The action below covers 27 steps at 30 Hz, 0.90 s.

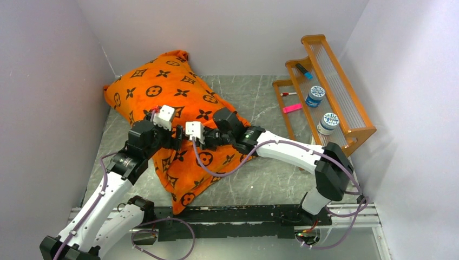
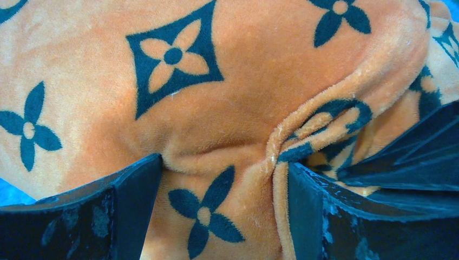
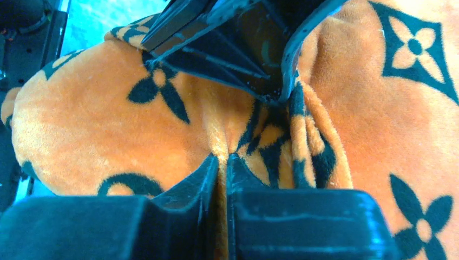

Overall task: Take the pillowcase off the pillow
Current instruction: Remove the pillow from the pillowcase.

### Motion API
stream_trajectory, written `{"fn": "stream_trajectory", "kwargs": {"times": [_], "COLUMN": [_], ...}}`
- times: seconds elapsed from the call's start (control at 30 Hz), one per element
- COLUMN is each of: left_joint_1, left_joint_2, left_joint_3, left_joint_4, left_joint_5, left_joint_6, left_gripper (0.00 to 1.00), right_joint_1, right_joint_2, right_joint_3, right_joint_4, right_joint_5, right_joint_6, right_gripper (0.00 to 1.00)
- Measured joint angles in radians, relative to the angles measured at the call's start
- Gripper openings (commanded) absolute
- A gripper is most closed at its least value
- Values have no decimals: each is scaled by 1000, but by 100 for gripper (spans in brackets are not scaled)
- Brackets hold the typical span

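While one pillowcase (image 1: 162, 86) lies pinched, two jars (image 1: 315, 96) sit on one rack (image 1: 364, 130)

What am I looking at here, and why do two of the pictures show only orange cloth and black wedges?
These are two robot arms bolted to a table. The wide picture comes from a camera above and behind them. The two close-ups come from small cameras on each wrist, so the black wedges are each arm's own fingers. On the table lies a stuffed orange pillowcase with dark flower prints; the pillow inside is hidden. At the right stands an orange rack with small jars. The left hand is open, its fingers astride the cloth. The right hand is pinched shut on a raised fold of the pillowcase.
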Motion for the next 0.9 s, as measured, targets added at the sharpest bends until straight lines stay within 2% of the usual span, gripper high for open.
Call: {"fn": "stream_trajectory", "kwargs": {"times": [0.03, 0.43, 0.77, 0.9], "left_joint_1": [0, -2, 1, 1], "left_joint_2": [1, 22, 48, 54], "left_joint_3": [0, 0, 0, 0], "left_joint_4": [0, 8, -3, -3], "left_joint_5": [1, 31, 26, 27], "left_joint_6": [0, -23, -34, -34], "left_gripper": [85, 85, 85, 85], "right_joint_1": [0, 7, 90, 101], "right_joint_2": [-13, -181, -286, -323], "right_joint_3": [-12, -166, -359, -383], "right_joint_4": [-1, 14, 44, 44], "right_joint_5": [5, 63, 118, 156], "right_joint_6": [2, 33, 158, 201], "right_gripper": [0, 0, 0, 0]}}
